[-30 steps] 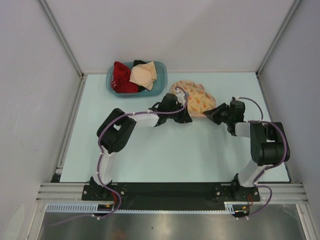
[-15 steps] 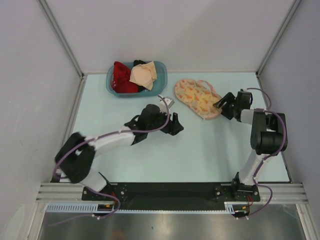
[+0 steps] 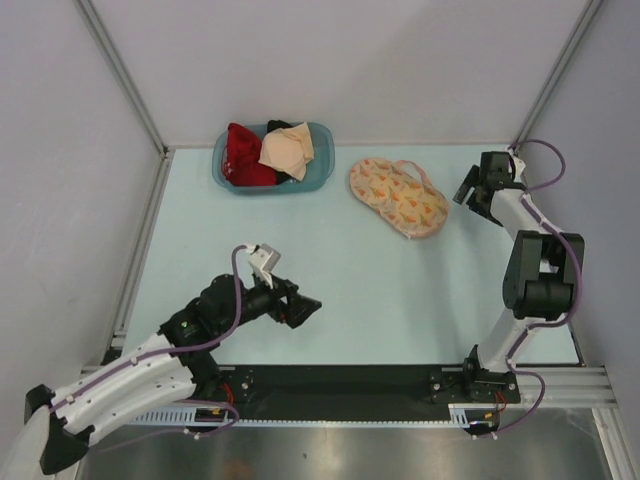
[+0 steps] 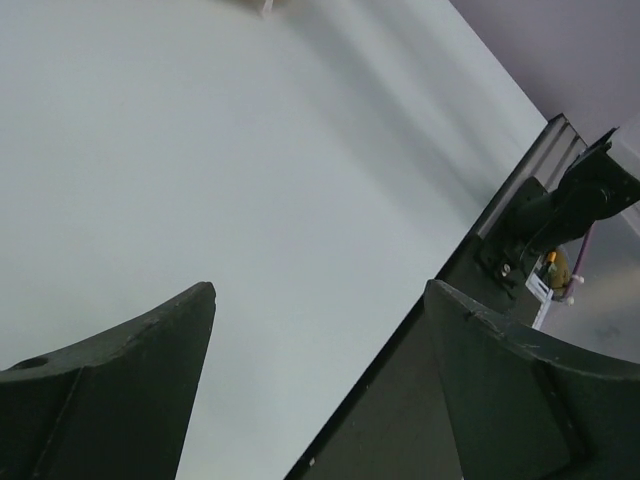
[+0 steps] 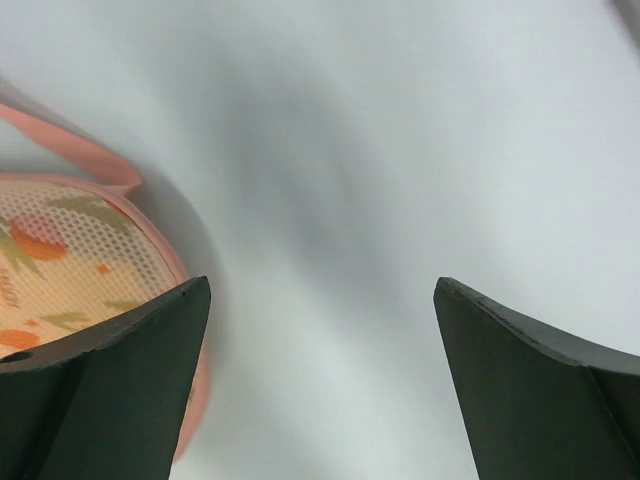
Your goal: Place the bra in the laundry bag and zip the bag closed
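The laundry bag (image 3: 398,196), pale pink with an orange print, lies flat on the table at the back, right of centre. Its pink rim (image 5: 70,260) also shows at the left edge of the right wrist view. The bra is out of view. My left gripper (image 3: 305,308) hangs open and empty over the near left of the table, far from the bag. The left wrist view has its jaws (image 4: 320,290) wide apart above bare table. My right gripper (image 3: 478,205) stands open and empty just right of the bag; its jaws (image 5: 320,285) are spread over bare table, touching nothing.
A blue plastic basket (image 3: 322,168) at the back left holds a red garment (image 3: 245,155) and a beige garment (image 3: 287,150). Grey walls close off the table's left, back and right sides. The black base plate (image 4: 400,400) and the right arm's base (image 4: 560,220) show in the left wrist view.
Both grippers have opened and left the bag, which now lies flat. My left arm drew back to the near left. My right arm swung away to the bag's far right.
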Available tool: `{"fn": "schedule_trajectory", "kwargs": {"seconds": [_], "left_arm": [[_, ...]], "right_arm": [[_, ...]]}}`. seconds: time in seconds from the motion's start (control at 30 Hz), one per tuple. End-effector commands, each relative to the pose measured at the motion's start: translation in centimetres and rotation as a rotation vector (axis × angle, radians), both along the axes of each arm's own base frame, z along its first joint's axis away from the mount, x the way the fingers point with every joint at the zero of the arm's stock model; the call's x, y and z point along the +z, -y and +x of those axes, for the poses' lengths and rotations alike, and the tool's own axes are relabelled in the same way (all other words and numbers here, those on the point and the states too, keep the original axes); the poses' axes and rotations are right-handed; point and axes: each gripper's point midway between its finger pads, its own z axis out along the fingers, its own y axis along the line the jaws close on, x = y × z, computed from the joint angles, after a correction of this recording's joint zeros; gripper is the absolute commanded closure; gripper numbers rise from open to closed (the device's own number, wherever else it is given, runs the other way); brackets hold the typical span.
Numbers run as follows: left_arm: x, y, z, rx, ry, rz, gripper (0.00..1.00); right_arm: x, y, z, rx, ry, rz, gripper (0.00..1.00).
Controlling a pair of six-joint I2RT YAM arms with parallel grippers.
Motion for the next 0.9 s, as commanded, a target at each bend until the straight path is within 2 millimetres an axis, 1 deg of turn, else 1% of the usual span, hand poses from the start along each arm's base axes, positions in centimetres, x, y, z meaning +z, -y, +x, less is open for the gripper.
{"fn": "schedule_trajectory", "kwargs": {"seconds": [0.0, 0.03, 0.07, 0.1, 0.13, 0.17, 0.2, 0.23, 0.27, 0.3, 0.33, 0.37, 0.4, 0.43, 0.47, 0.5, 0.53, 0.57, 0.6, 0.63, 0.67, 0.7, 0.73, 0.77, 0.8, 0.83, 0.87], "left_arm": [[-0.6, -1.4, -1.3, 0.039, -0.074, -0.067, 0.09], [-0.4, -1.5, -1.4, 0.046, -0.074, -0.082, 0.09], [-0.5, -1.8, -1.6, 0.049, -0.072, -0.098, 0.08], [-0.3, -1.8, -1.7, 0.053, -0.074, -0.118, 0.08], [-0.2, -1.9, -1.7, 0.056, -0.073, -0.138, 0.08], [-0.4, -2.0, -1.9, 0.056, -0.073, -0.157, 0.08], [-0.5, -1.9, -2.1, 0.053, -0.087, -0.179, 0.08], [-0.4, -1.8, -2.3, 0.046, -0.085, -0.203, 0.08], [-1.1, -1.9, -2.5, 0.043, -0.091, -0.22, 0.07], [-0.8, -1.7, -2.6, 0.04, -0.099, -0.258, 0.07], [-1.1, -1.7, -2.7, 0.037, -0.108, -0.275, 0.06], [-2.3, -1.7, -2.9, 0.045, -0.143, -0.284, 0.05], [-1.6, -1.6, -3.1, 0.033, -0.127, -0.334, 0.05], [-1.7, -1.6, -3.2, 0.029, -0.133, -0.354, 0.05], [-2.8, -1.6, -3.4, 0.03, -0.16, -0.364, 0.05], [-1.9, -1.6, -3.6, 0.021, -0.14, -0.409, 0.05], [-2.0, -1.7, -3.7, 0.017, -0.141, -0.425, 0.05], [-2.6, -1.7, -3.8, 0.017, -0.151, -0.434, 0.05], [-2.6, -1.7, -3.9, 0.013, -0.149, -0.45, 0.05], [-1.8, -1.9, -4.2, -0.002, -0.124, -0.484, 0.05], [-3.1, -1.8, -4.2, -0.003, -0.138, -0.468, 0.04], [-3.3, -1.9, -4.3, -0.003, -0.135, -0.471, 0.04], [-2.5, -2.1, -4.5, -0.011, -0.109, -0.504, 0.04], [-3.0, -2.0, -4.6, -0.018, -0.122, -0.509, 0.04], [-2.8, -1.9, -4.8, -0.03, -0.121, -0.527, 0.04], [-3.3, -1.8, -4.8, -0.035, -0.136, -0.519, 0.04], [-3.8, -1.4, -5.2, -0.061, -0.155, -0.511, 0.04]], "right_arm": [[5.2, 0.2, -2.6, -0.019, -0.028, -0.272, 0.0], [6.4, 0.0, -3.0, -0.027, -0.012, -0.317, 0.0], [6.8, -1.3, -3.3, 0.0, -0.008, -0.338, 0.0], [7.0, -4.0, -3.6, 0.059, 0.002, -0.359, 0.0], [8.4, -5.7, -4.0, 0.095, 0.047, -0.369, 0.0], [7.8, -7.3, -4.7, 0.144, 0.044, -0.379, 0.0], [8.2, -10.9, -5.3, 0.216, 0.081, -0.36, 0.0], [8.2, -12.5, -6.0, 0.248, 0.098, -0.341, 0.0], [9.1, -14.1, -7.0, 0.28, 0.139, -0.304, 0.0], [8.5, -17.6, -8.5, 0.372, 0.161, -0.273, 0.0], [8.4, -19.2, -9.5, 0.396, 0.188, -0.222, 0.0], [9.8, -20.9, -10.9, 0.44, 0.254, -0.169, 0.0], [8.5, -22.3, -12.1, 0.489, 0.275, -0.135, 0.0], [8.7, -25.3, -14.1, 0.571, 0.315, -0.061, 0.0], [8.8, -26.5, -15.2, 0.61, 0.348, -0.016, 0.0], [8.6, -27.4, -17.0, 0.668, 0.4, 0.058, 0.0], [8.6, -28.9, -18.6, 0.723, 0.426, 0.109, 0.0], [7.9, -29.3, -19.7, 0.728, 0.433, 0.175, 0.0], [9.8, -29.8, -20.7, 0.74, 0.513, 0.268, 0.0], [7.0, -29.8, -22.3, 0.769, 0.473, 0.308, 0.0], [7.0, -30.1, -23.2, 0.759, 0.48, 0.388, 0.0], [7.0, -30.1, -23.8, 0.765, 0.498, 0.432, 0.0], [7.6, -29.6, -24.6, 0.762, 0.527, 0.479, 0.0], [5.7, -29.0, -25.5, 0.753, 0.499, 0.493, 0.0], [4.8, -28.5, -26.1, 0.749, 0.489, 0.509, 0.0], [5.8, -27.8, -26.6, 0.739, 0.54, 0.553, 0.0], [3.6, -27.1, -27.3, 0.711, 0.509, 0.579, 0.0]]}}
